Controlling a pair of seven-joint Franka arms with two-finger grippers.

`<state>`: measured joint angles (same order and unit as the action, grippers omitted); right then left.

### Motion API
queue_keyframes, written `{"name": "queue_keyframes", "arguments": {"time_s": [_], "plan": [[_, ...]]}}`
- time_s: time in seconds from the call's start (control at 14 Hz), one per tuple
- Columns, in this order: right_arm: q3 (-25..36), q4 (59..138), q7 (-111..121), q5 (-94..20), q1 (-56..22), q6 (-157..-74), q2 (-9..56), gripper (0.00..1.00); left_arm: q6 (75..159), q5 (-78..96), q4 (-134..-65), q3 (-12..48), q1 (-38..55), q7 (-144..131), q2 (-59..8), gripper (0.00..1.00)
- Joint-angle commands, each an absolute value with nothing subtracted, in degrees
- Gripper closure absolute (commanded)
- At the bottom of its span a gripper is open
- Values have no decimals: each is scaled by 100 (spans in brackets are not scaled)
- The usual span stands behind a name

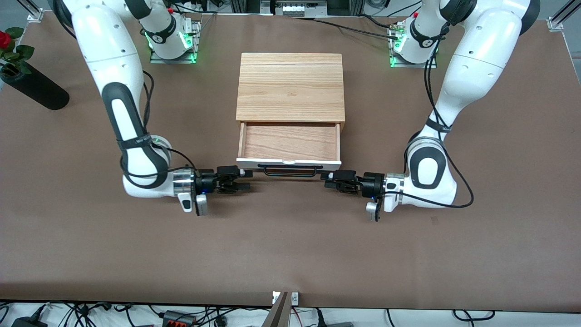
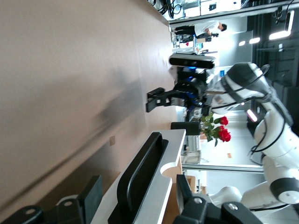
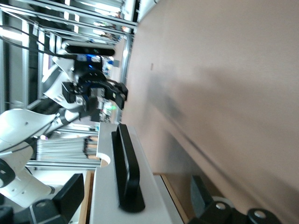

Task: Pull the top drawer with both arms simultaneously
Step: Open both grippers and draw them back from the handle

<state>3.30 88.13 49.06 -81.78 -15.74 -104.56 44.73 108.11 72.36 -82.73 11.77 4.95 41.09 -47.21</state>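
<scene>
The two grippers are the things closest to the front camera. Just past them is the top drawer [image 1: 289, 143], near the middle of the table [image 1: 290, 245]. It is pulled out of the light wooden box [image 1: 290, 86]. You can see its reddish-brown wood floor, and nothing lies in it. Its white front faces 6 o'clock, with the long black handle [image 1: 289, 170] along it.

The right gripper [image 1: 241, 180] is at the end of the handle toward the right arm's side, about 8 o'clock from the drawer. Its fingers are apart and hold nothing. The left gripper [image 1: 327, 179] is at the handle's other end, about 4 o'clock from the drawer. Its fingers are apart too, not on the bar.

Both arms bend down from their bases at 12 o'clock, with wrists low and flat, pointing at each other.

A black vase [image 1: 34, 88] with red roses stands at 10 o'clock.
</scene>
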Motion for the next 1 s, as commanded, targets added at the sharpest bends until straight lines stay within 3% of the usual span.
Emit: {"name": "queue_keyframes", "arguments": {"time_s": [0.0, 0.57, 0.93], "plan": [[360, 8824, 4020, -7159, -1521, -10450, 3948, 0, 10767, 6970, -8165, 1125, 510, 4078, -4615, 28], [948, 8859, 3604, -3713, -1274, -10310, 3200, 0, 10740, 6110, -7840, 976, 352, 3965, -4342, 31], [1028, 8833, 2166, -1508, -1344, -9722, 2305, 0, 10705, 5319, -7831, 976, 150, 3867, -4052, 32]]}}
